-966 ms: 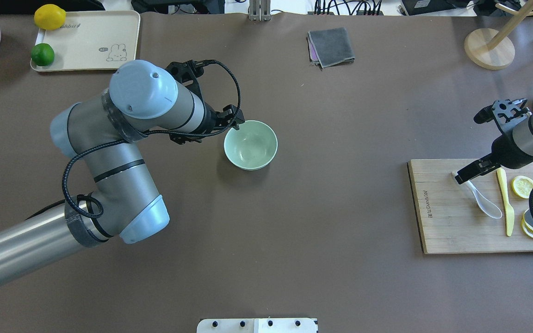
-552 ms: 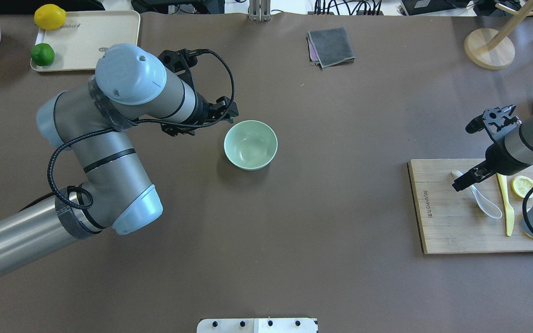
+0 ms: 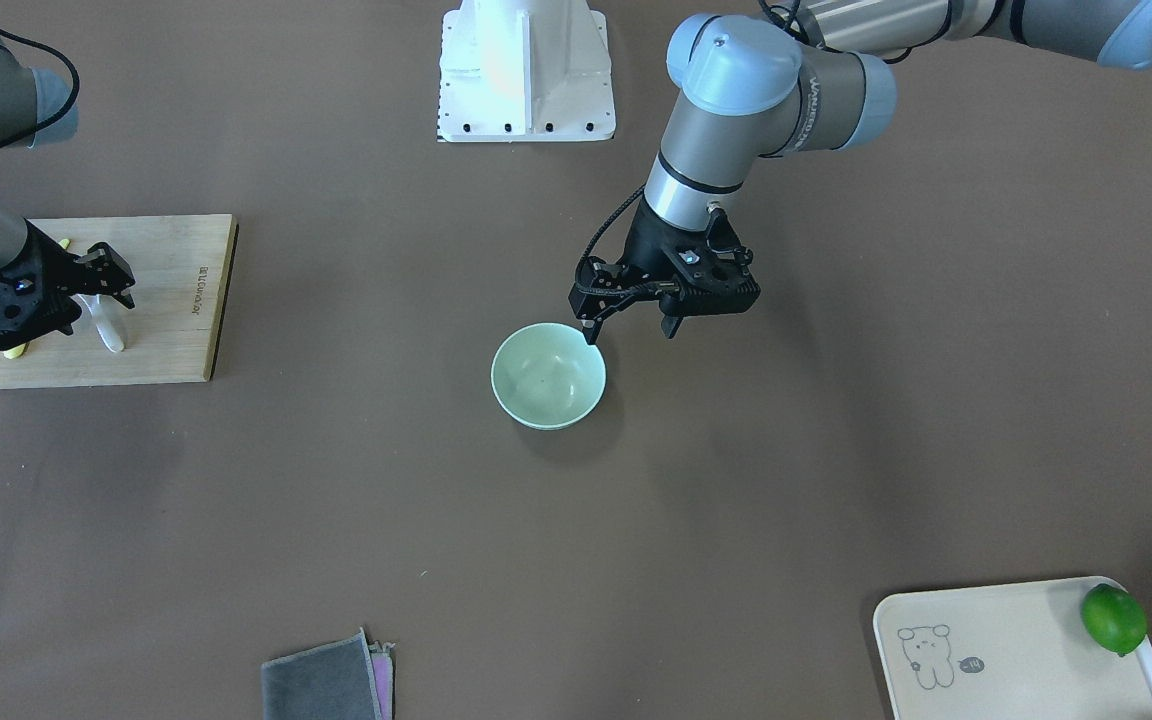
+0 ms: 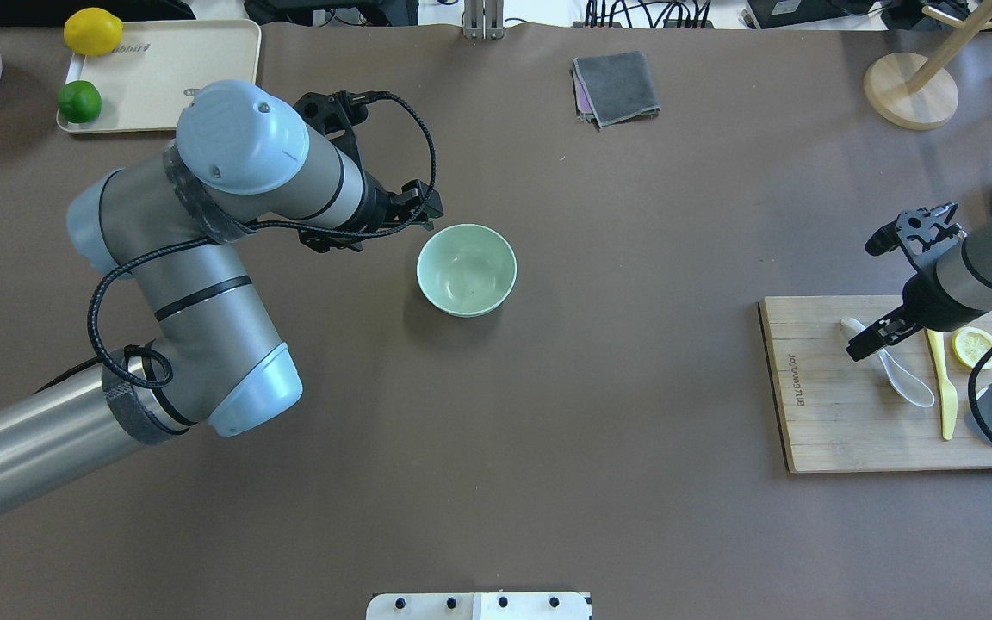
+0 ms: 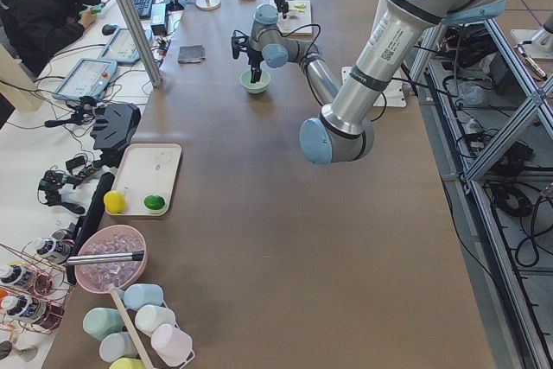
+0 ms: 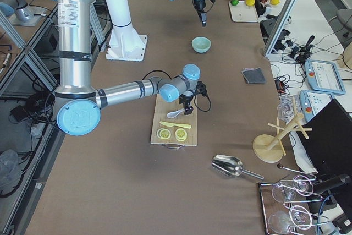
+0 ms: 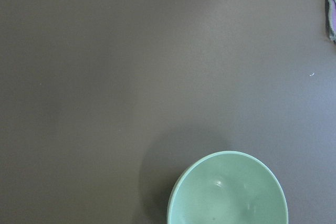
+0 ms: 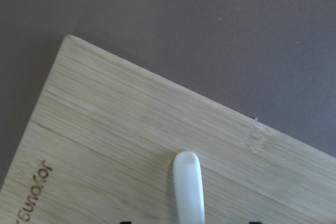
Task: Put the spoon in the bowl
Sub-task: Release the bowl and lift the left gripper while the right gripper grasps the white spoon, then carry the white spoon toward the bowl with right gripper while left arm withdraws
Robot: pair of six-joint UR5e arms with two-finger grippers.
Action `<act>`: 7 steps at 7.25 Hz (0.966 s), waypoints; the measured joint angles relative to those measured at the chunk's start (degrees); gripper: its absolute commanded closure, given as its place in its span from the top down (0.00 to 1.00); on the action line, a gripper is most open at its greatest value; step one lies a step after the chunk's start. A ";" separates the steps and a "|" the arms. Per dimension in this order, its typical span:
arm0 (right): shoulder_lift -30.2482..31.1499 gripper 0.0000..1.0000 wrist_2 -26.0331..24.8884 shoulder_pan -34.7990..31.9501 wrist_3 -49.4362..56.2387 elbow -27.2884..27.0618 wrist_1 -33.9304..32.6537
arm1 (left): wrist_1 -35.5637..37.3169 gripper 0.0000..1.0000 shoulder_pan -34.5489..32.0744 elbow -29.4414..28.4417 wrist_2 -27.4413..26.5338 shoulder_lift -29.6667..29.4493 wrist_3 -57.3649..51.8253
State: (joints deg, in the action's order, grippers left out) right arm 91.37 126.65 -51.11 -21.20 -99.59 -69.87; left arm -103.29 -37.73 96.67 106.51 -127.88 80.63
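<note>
Right wrist-mounted: right gripper (image 4: 859, 344) jaws parted astride spoon (image 8: 188, 187)

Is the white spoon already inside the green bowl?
No, the bowl is empty; the spoon lies on the wooden board.

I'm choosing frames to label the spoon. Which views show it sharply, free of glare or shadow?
Right wrist view: spoon handle fairly sharp, scoop cut off at the bottom edge. Overhead view: spoon small, evenly lit, no glare. Left wrist view: no spoon; the bowl casts a soft shadow leftward.
</note>
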 measured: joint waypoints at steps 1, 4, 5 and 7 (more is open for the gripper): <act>-0.11 0.13 0.00 0.08 -0.01 0.62 0.00 | -0.04 0.98 -0.11 -0.04 0.01 0.00 -0.03; -0.12 0.00 0.06 0.11 -0.28 0.66 0.02 | 0.04 0.98 -0.59 -0.13 0.07 0.00 -1.67; -0.11 0.00 0.10 0.05 -0.50 0.26 0.06 | 0.06 0.98 -0.70 -0.13 0.09 0.00 -1.92; -0.30 0.00 1.16 -1.04 -1.18 -2.96 -1.15 | 0.14 0.98 -1.89 0.20 0.08 0.40 -4.41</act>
State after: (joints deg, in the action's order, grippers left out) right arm 91.07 127.81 -52.15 -22.38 -102.55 -71.02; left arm -103.15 -39.61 96.86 106.59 -127.49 76.23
